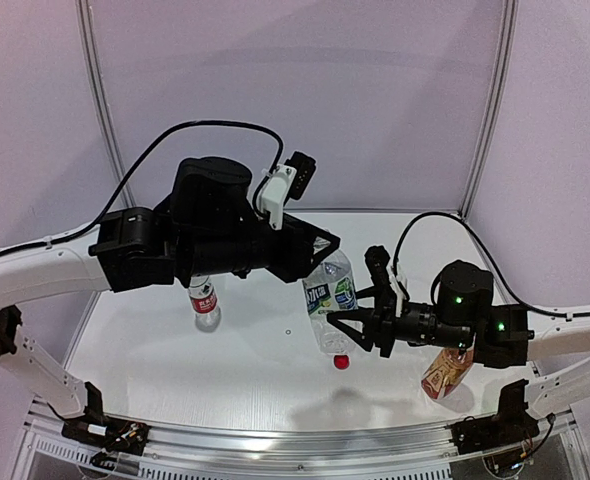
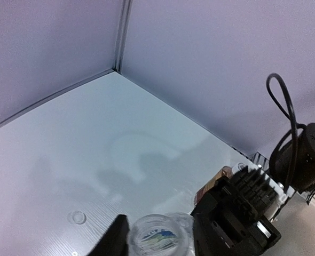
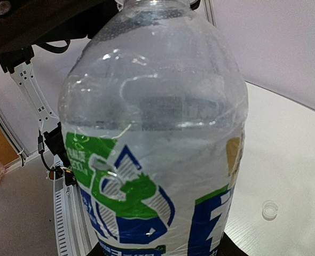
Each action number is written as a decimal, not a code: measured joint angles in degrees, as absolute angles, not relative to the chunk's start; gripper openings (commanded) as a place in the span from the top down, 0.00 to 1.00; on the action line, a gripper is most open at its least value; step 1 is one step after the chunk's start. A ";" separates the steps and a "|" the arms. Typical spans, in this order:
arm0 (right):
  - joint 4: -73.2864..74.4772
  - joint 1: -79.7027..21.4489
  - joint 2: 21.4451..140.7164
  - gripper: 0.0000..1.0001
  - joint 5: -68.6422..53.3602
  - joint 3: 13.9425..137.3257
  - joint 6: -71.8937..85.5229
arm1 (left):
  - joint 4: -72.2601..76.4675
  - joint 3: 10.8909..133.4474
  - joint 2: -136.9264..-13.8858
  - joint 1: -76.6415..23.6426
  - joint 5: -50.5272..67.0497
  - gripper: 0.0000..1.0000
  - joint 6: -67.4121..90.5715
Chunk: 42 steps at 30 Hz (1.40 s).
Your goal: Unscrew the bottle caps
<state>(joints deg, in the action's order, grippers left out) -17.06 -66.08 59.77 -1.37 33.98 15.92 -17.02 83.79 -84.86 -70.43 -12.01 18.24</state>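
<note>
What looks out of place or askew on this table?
A red cap lies loose on the table, off any bottle. The amber bottle looks tilted beneath the right arm rather than standing upright. A small clear ring also lies loose.

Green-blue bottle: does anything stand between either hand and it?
Nothing visible does. The left hand grips the green-blue bottle at its neck, and the right hand straddles its base. The red cap lies apart, below.

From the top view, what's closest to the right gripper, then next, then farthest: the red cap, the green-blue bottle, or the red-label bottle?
From the right gripper:
1. green-blue bottle, at its fingertips.
2. red cap, close by on the table.
3. red-label bottle, off to the left.
</note>
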 measured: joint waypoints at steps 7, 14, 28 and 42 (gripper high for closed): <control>-16.78 -66.08 59.77 0.62 -1.32 34.04 16.16 | -17.67 84.09 -85.14 -70.04 -12.01 0.84 17.39; -16.95 -66.08 59.77 0.01 -1.13 34.06 15.68 | -17.74 84.09 -85.14 -70.06 -12.97 0.85 17.54; -16.58 -66.08 60.12 0.01 2.24 35.00 15.97 | -19.00 83.00 -84.25 -68.36 -30.37 0.83 13.74; -14.61 -66.08 59.07 0.01 8.88 35.09 16.27 | -3.44 73.71 -89.89 -62.08 -47.35 0.82 3.84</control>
